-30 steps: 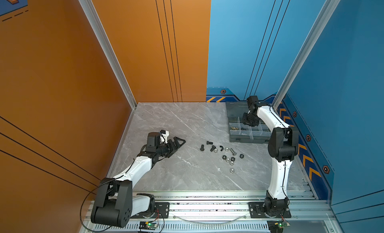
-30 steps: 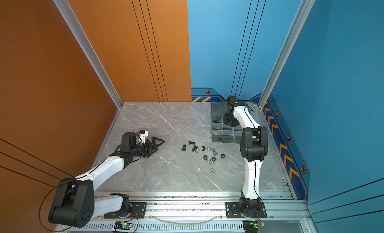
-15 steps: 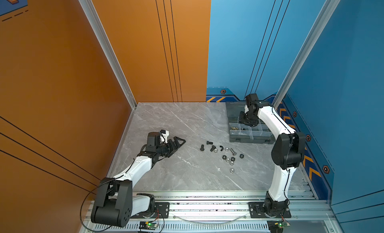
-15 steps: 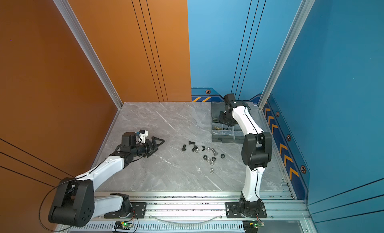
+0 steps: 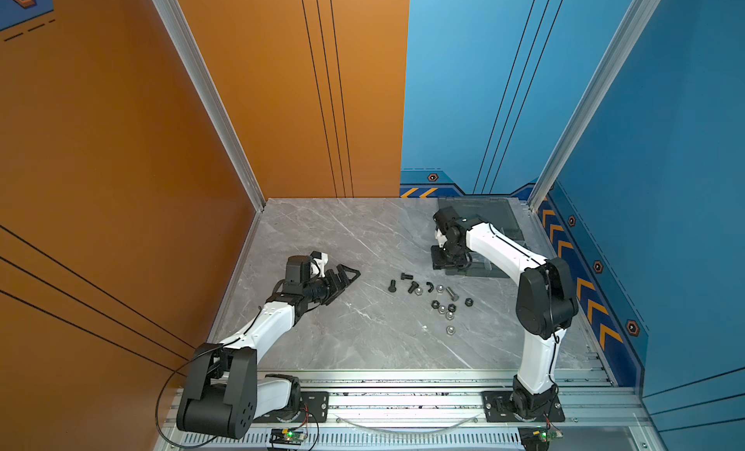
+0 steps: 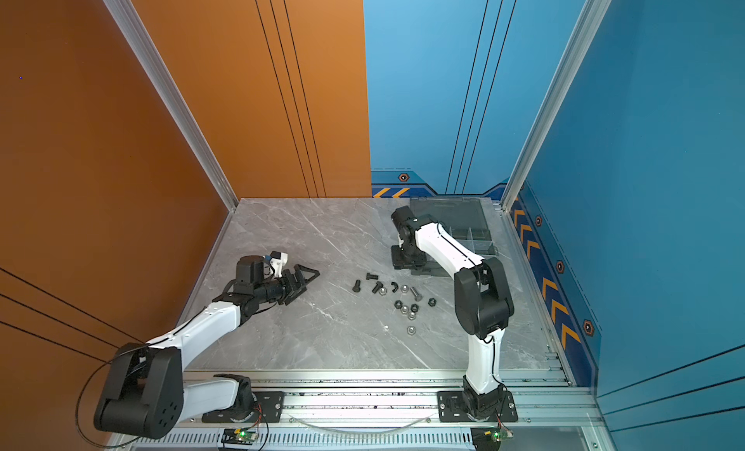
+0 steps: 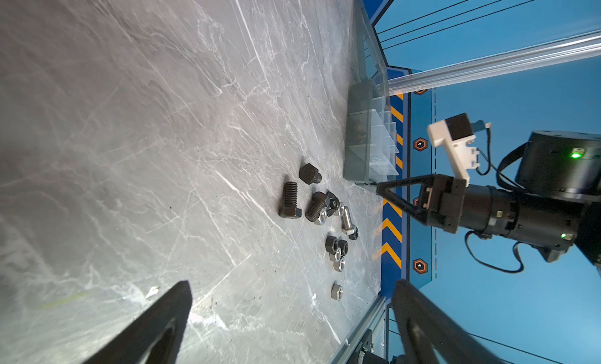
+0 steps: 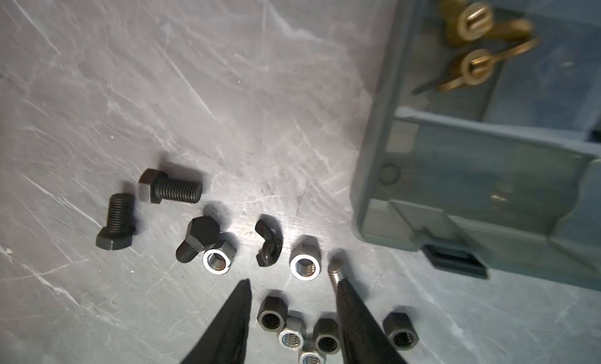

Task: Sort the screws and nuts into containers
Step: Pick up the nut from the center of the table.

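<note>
nearest me runs the aluminium rail (image 5: 403,400) that carries my bases, then the grey marble tabletop (image 5: 363,340). mid-table the loose pieces lie in a small scatter: three black bolts (image 5: 392,286), one silver bolt (image 5: 452,294), silver and black hex nuts (image 5: 451,307) and a black wing nut (image 8: 269,245). beyond, toward the far right corner, sits the organizer box (image 6: 471,235), lid laid back, with brass wing nuts (image 8: 478,43) in one compartment. an orange wall (image 5: 322,86) and a blue wall (image 5: 463,86) close the back.

my left arm lies low and stretched, its left gripper (image 5: 342,277) spread wide, empty, aimed at the scatter. my right arm arches over, its right gripper (image 8: 291,282) pointing down by the box's near corner, fingers parted, holding nothing.
</note>
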Robot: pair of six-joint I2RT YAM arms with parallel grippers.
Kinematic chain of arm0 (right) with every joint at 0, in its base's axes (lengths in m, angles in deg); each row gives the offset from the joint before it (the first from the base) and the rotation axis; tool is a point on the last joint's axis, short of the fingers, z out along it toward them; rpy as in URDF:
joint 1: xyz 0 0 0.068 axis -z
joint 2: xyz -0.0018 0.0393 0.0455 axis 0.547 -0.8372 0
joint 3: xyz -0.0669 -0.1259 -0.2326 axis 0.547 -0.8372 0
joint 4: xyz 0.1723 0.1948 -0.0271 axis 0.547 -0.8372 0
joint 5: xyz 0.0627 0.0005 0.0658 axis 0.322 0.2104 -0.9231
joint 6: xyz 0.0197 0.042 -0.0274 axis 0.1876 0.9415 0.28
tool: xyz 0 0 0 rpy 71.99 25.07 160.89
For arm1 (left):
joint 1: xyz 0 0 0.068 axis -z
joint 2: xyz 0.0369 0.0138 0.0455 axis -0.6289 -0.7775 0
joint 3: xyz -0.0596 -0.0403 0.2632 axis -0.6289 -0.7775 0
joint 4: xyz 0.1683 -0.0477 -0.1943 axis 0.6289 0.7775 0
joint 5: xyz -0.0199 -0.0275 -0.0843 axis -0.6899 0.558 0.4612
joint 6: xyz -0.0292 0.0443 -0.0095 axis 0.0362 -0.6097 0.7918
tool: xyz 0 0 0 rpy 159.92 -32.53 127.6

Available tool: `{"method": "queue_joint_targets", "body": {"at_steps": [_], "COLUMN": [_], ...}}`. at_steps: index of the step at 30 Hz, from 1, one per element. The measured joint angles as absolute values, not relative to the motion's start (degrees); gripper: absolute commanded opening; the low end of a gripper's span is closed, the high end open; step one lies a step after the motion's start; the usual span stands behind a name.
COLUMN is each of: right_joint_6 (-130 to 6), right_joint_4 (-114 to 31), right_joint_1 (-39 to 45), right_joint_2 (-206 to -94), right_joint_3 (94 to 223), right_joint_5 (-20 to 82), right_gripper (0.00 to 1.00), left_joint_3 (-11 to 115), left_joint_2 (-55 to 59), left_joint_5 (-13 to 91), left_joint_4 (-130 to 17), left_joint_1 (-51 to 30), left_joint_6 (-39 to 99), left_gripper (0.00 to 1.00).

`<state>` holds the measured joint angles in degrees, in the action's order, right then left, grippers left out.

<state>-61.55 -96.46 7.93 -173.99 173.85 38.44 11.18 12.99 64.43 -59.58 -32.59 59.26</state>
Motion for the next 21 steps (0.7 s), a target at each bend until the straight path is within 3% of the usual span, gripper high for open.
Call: {"method": "queue_joint_targets", "body": {"at_steps": [7, 21], "right_joint_6": [-61.0, -60.4], "right_joint_4": [-95.9, -95.8], "right_joint_1": [3.3, 2.8], "right_joint_2": [-177.9, -179.8], "right_joint_3": [173.2, 172.4], "right_joint_5": [39.4, 42.1], "right_gripper": [0.44, 0.40], "left_joint_3": [11.2, 11.2], "left_joint_2": [13.0, 13.0], "left_joint_5": [64.4, 64.4], "left_joint_4": [-59.6, -59.6], "left_joint_1": [-32.6, -32.6], "left_joint_6": [59.3, 59.3], "left_gripper": [0.98, 0.98]}}
